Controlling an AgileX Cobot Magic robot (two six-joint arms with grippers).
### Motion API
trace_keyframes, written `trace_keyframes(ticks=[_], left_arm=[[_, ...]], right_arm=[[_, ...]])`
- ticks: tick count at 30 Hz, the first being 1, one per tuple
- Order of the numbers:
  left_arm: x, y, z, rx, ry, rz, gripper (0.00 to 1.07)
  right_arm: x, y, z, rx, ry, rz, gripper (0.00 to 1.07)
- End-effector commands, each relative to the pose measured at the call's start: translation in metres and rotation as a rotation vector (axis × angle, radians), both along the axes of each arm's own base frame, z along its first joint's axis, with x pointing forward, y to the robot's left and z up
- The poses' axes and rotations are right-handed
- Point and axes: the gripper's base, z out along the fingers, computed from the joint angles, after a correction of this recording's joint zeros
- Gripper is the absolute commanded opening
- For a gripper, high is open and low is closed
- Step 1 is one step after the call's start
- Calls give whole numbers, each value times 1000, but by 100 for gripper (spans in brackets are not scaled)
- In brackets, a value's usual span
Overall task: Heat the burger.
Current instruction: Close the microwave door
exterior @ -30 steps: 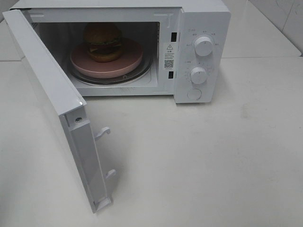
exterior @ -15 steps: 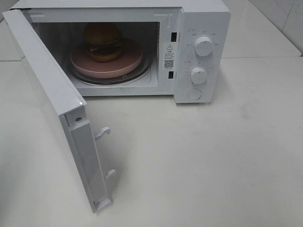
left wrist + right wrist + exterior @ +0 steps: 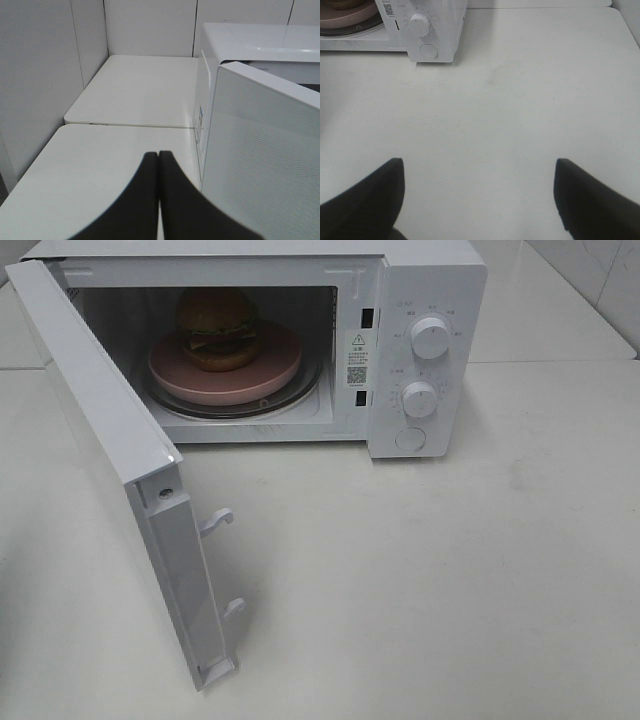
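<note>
A smooth white tabletop, faintly scuffed, fills the exterior view, with a seam crossing it behind the microwave's front. White wall panels border the table in the left wrist view. The white microwave stands at 12 o'clock, its door swung wide toward 8 o'clock. Inside, the burger sits on a pink plate, toward the plate's 12 o'clock edge. Two dials lie at 3 o'clock of the cavity. The left gripper has its fingers pressed together on nothing, beside the door's outer face. The right gripper is spread wide and empty over bare tabletop.
</note>
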Motion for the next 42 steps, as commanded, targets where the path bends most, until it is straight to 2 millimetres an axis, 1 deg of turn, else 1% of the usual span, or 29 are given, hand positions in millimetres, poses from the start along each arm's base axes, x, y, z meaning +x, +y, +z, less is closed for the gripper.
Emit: trace_keyframes(ticks=[1, 2, 4, 5, 6, 7, 9, 10, 12, 14, 15, 16, 19, 20, 21, 23, 24, 26, 27, 31, 33, 34, 35, 38, 39, 40, 42], left_arm=[[10, 0, -8, 23, -24, -7, 0], [10, 0, -8, 23, -24, -7, 0], [20, -1, -16, 48, 12, -26, 0], [20, -1, -16, 48, 12, -26, 0], [26, -3, -20, 37, 15, -40, 0], [26, -3, -20, 37, 15, -40, 0], [35, -5, -26, 1, 28, -65, 0], [35, -5, -26, 1, 28, -65, 0], [41, -8, -35, -2, 70, -103, 0], [43, -9, -37, -1, 74, -115, 0], [49, -12, -39, 10, 80, -148, 0], [49, -12, -39, 10, 80, -148, 0], [61, -17, -37, 32, 94, -213, 0], [61, -17, -37, 32, 94, -213, 0], [66, -20, -36, 36, 91, -248, 0], [69, -22, -36, 36, 87, -269, 0], [74, -25, -37, 27, 79, -307, 0], [76, -27, -37, 20, 68, -328, 0], [80, -31, -38, 13, 53, -371, 0], [85, -33, -41, 11, 57, -406, 0], [91, -42, -44, 8, 75, -444, 0], [91, -42, -44, 8, 75, -444, 0], [96, -53, -47, 36, 88, -497, 0], [101, -62, -50, 44, 104, -523, 0], [105, -69, -54, 22, 124, -527, 0], [105, -69, -54, 22, 124, -527, 0], [109, -77, -60, -17, 133, -528, 0]], right_arm=[[-4, 0, 0, 5, -36, -10, 76], [-4, 0, 0, 5, -36, -10, 76], [-4, 0, 0, 5, -36, -10, 76], [-4, 0, 0, 5, -36, -10, 76], [-4, 0, 0, 5, -36, -10, 76], [-4, 0, 0, 5, -36, -10, 76], [-4, 0, 0, 5, -36, -10, 76], [-4, 0, 0, 5, -36, -10, 76], [-4, 0, 0, 5, -36, -10, 76], [-4, 0, 0, 5, -36, -10, 76], [-4, 0, 0, 5, -36, -10, 76], [-4, 0, 0, 5, -36, -10, 76], [-4, 0, 0, 5, -36, -10, 76], [-4, 0, 0, 5, -36, -10, 76], [-4, 0, 0, 5, -36, -10, 76], [-4, 0, 0, 5, -36, -10, 76], [-4, 0, 0, 5, -36, -10, 76], [-4, 0, 0, 5, -36, -10, 76], [-4, 0, 0, 5, -36, -10, 76], [-4, 0, 0, 5, -36, -10, 76], [-4, 0, 0, 5, -36, -10, 76], [-4, 0, 0, 5, -36, -10, 76], [-4, 0, 0, 5, -36, -10, 76], [-4, 0, 0, 5, -36, -10, 76], [-4, 0, 0, 5, -36, -10, 76], [-4, 0, 0, 5, -36, -10, 76], [-4, 0, 0, 5, -36, -10, 76]])
